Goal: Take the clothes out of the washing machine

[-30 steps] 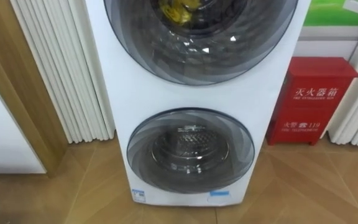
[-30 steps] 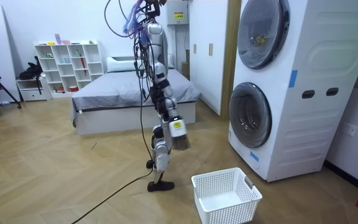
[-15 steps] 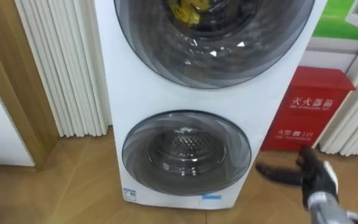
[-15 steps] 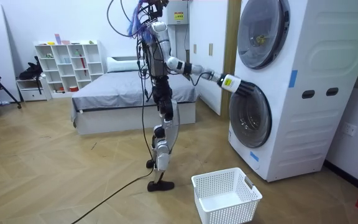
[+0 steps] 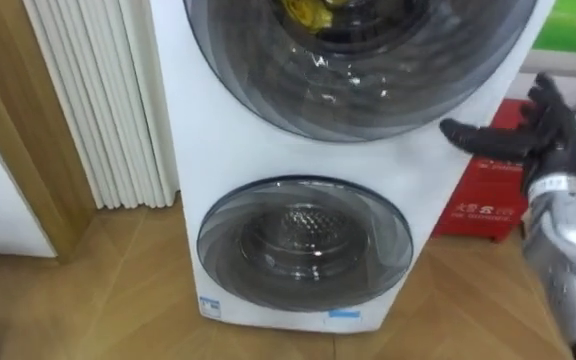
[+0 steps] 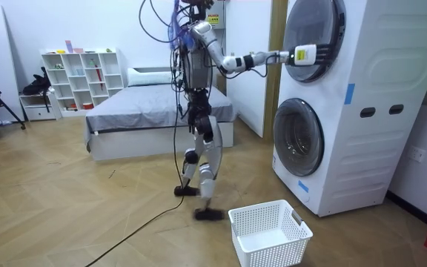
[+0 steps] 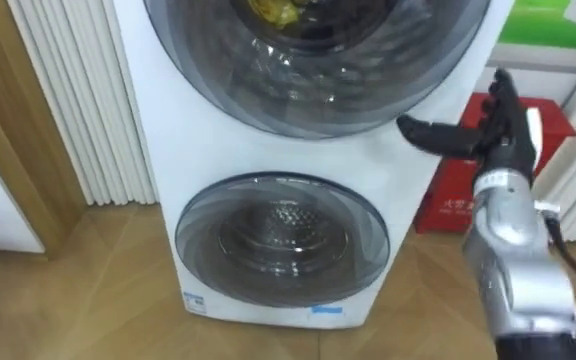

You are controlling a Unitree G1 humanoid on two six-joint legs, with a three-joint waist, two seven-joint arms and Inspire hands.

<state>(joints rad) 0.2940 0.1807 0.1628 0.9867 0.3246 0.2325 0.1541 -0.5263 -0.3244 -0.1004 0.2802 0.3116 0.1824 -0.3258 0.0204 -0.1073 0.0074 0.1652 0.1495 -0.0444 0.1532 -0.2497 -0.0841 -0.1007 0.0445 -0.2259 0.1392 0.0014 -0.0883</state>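
We stand facing the stacked washing machine [image 5: 193, 150], with the white basket [image 6: 269, 233] on the floor near the robot's feet in the room view. The task's clothes [image 5: 308, 12] show as a yellow bundle inside the upper drum, behind the glass of the upper door [image 5: 358, 80], which appears closed. The lower door [image 5: 305, 250] shows a drum in which we see no laundry.

The right robot hand [image 5: 553, 130] is held up at the right edge of the upper door. It is spread open, its dark thumb [image 5: 473, 137] extended leftward toward the door rim, and it holds nothing. We cannot tell whether a fingertip touches the door.

Governing relation: the clothes lie up and to the left of the right robot hand, farther in, with the door between them. We judge that the door must be opened before any reach into the drum. The red box [image 5: 483, 205] stands just right of the machine, below the hand.
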